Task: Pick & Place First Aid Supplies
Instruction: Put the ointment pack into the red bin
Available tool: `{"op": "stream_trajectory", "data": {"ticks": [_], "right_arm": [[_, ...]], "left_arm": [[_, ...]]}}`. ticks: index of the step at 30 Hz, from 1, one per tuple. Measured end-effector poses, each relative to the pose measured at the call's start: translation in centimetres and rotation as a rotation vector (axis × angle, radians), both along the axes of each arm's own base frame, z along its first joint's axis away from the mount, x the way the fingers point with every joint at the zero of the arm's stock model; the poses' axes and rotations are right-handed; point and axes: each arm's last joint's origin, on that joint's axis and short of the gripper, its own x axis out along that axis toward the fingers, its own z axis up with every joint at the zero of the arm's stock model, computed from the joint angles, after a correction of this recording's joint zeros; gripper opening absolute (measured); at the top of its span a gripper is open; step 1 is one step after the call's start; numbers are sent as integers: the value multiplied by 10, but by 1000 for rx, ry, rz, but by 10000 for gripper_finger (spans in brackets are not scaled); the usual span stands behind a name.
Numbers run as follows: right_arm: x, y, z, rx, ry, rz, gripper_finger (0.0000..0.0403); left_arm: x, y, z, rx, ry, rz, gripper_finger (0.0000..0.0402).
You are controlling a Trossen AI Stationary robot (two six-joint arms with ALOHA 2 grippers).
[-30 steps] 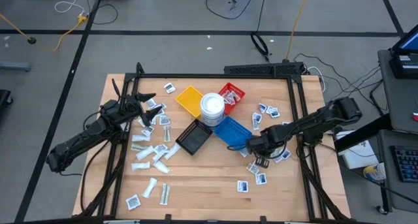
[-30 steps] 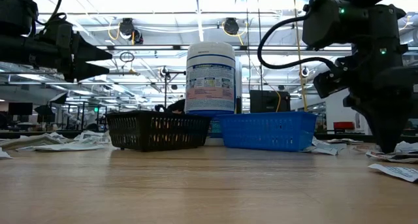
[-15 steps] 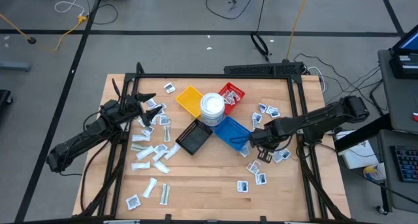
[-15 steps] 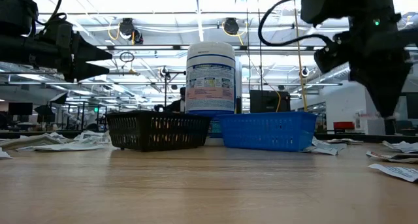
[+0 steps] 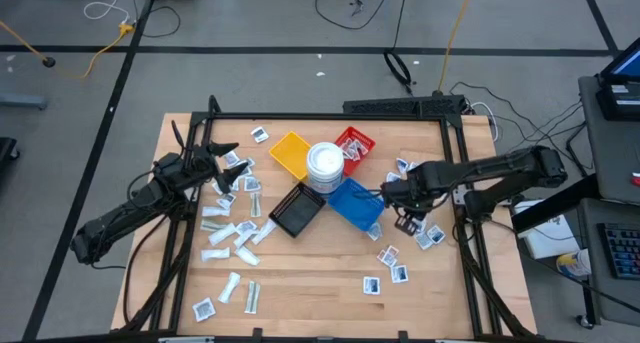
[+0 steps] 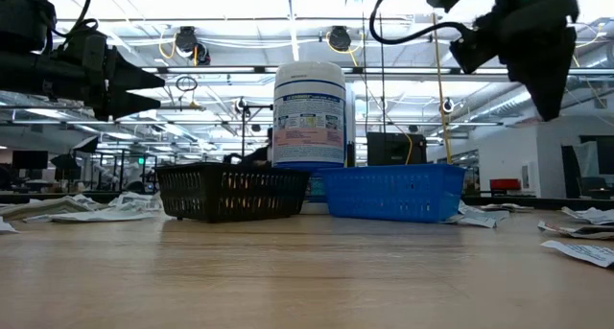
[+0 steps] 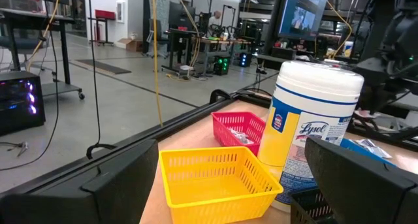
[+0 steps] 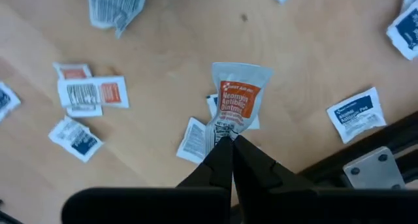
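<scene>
Small white packets lie flat on the wooden table in a left cluster (image 5: 235, 233) and a right cluster (image 5: 412, 170), with more near the front (image 5: 385, 273). My right gripper (image 5: 405, 223) hovers just right of the blue tray (image 5: 355, 203) and shows high in the low view (image 6: 547, 80). It is shut on a white packet with orange print (image 8: 238, 100). My left gripper (image 5: 225, 153) waits open above the left cluster, and its wrist view faces the yellow tray (image 7: 215, 175). My right gripper (image 8: 226, 140) pinches the orange-print packet by one end (image 8: 225, 126) between its two fingertips. It comes from above, pointing down. The packet hangs below the fingers, lifted clear of the table and of the packets under it.
Yellow (image 5: 290, 153), red (image 5: 355, 143), blue and black (image 5: 297, 211) trays ring a round white tub (image 5: 325, 166) at the table's middle. A black frame rail (image 8: 372, 165) runs along the table's right side. Bare wood lies along the near edge.
My right gripper has risen from the table surface and moved toward the far edge, beside the blue tray. My left arm has kept still.
</scene>
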Motion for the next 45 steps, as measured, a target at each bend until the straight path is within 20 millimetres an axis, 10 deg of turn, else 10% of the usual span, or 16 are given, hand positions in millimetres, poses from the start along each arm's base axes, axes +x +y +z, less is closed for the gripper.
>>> {"op": "stream_trajectory", "data": {"ticks": [19,45], "right_arm": [[32,-93,-19,21,-18,-145,0],[131,-223,7,-35,-187,-154,0]], "left_arm": [[0,0,0,0,0,1,392],[0,0,0,0,0,0,392]]}}
